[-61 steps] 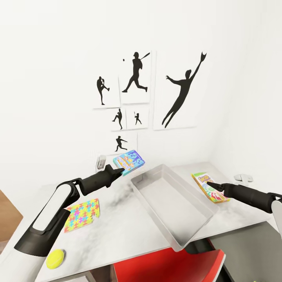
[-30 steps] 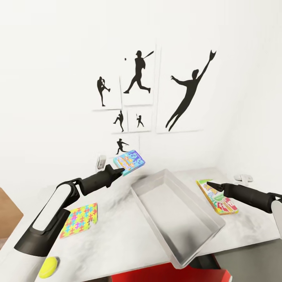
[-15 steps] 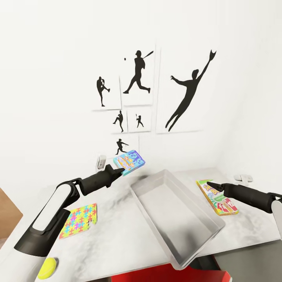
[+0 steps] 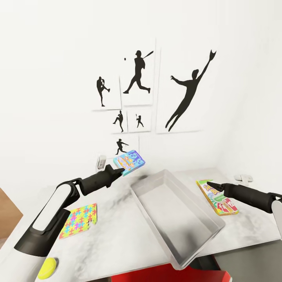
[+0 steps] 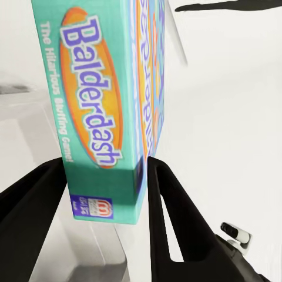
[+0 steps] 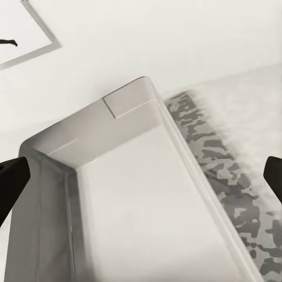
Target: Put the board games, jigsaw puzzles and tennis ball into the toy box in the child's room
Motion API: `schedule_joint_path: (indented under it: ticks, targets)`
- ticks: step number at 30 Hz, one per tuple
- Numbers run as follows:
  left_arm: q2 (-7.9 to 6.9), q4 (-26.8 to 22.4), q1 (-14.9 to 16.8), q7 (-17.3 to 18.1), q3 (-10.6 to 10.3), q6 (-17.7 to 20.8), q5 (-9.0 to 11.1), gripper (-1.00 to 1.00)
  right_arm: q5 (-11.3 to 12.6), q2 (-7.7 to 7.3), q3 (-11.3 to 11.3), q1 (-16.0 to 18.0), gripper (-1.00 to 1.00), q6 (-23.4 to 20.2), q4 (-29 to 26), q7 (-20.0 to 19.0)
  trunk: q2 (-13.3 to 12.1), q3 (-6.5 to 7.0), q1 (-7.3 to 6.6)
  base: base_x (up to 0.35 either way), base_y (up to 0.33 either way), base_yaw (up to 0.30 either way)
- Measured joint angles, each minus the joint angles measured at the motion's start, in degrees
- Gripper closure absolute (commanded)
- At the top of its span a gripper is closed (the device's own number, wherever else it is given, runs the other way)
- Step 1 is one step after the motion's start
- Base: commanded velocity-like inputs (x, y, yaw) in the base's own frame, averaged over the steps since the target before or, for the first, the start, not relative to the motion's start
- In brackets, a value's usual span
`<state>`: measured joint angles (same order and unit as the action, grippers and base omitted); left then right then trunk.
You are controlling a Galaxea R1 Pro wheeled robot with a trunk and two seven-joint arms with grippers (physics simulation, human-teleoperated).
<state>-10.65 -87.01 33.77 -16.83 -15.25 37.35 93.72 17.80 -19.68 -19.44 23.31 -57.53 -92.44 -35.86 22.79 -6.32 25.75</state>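
My left gripper (image 4: 118, 170) is shut on a teal Balderdash board game (image 4: 129, 161), held in the air just left of the toy box's far end. The left wrist view shows the game (image 5: 100, 106) clamped between both fingers (image 5: 167, 205). The grey toy box (image 4: 177, 214) lies empty and askew on the table (image 4: 117, 243). My right gripper (image 4: 208, 183) hovers open over a second board game (image 4: 219, 199) lying right of the box, and looks at the box (image 6: 135, 200). A jigsaw puzzle (image 4: 79, 220) and the tennis ball (image 4: 47, 268) lie front left.
A red chair (image 4: 168, 274) sits under the table's front edge. A small white object (image 4: 243, 178) lies at the table's far right. Black athlete pictures (image 4: 188, 94) hang on the white wall behind, with a white fitting (image 4: 102, 160) low on it.
The whole picture shifted between two seconds and one second ago, so the camera moved. Since then nothing has changed; both arms hold their places.
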Motion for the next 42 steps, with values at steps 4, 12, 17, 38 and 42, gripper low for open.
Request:
schedule_joint_path:
  ticks: [4, 12, 17, 38, 42]
  targets:
    - [0.09, 0.62, 0.08, -0.15, 0.00, -0.03, 0.09, 1.00, 0.12, -0.09, -0.19, 0.01, -1.00, 0.00, 0.00, -0.12, 0.00, 0.00, 0.00, 0.000, 0.000, 0.000]
    - [2.47, 6.89, 0.57, -0.07, -0.32, -0.39, -0.46, 1.00, 0.26, -0.22, -0.52, 0.22, -1.00, -2.17, 0.00, 0.06, -0.01, -0.01, 0.00, 0.000, 0.000, 0.000]
    - [6.78, 12.36, 0.99, 1.16, -0.31, -1.31, -1.17, 1.00, 0.31, -0.28, -1.22, 0.43, -1.00, -2.19, 0.03, 0.15, 0.00, 0.00, 0.00, 0.000, 0.000, 0.000]
    - [8.28, 13.96, 0.25, 8.30, -0.34, -4.14, -4.10, 1.00, 0.37, -0.25, -1.83, 0.51, -1.00, -2.20, 0.01, 0.18, 0.00, 0.00, 0.02, -0.111, -0.079, 0.000]
    - [8.35, 13.90, 0.24, 8.47, -0.39, -4.21, -4.11, 1.00, 0.37, -0.13, -1.81, 0.42, -1.00, -2.19, 0.00, 0.13, 0.00, 0.00, 0.01, -0.064, -0.053, 0.000]
